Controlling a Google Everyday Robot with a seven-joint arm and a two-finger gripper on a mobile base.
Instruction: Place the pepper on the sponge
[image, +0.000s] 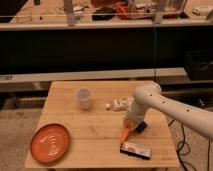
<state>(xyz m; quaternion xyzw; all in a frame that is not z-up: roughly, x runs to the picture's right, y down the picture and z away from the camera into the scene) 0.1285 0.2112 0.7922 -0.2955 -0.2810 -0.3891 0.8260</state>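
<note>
Gripper hanging low over right half of table, meeting wide end of pepper; grip state: cannot tell. Pepper tilting, tip pointing down-left, sitting just left of sponge, not on it. Black-and-white box lying in front.

Light wooden slatted bench on speckled grey floor. Behind it, long dark shelving with pale rails, clutter on the top level. Black cables on floor, right. Dim warm light. Robot claw low over bench's right half.
</note>
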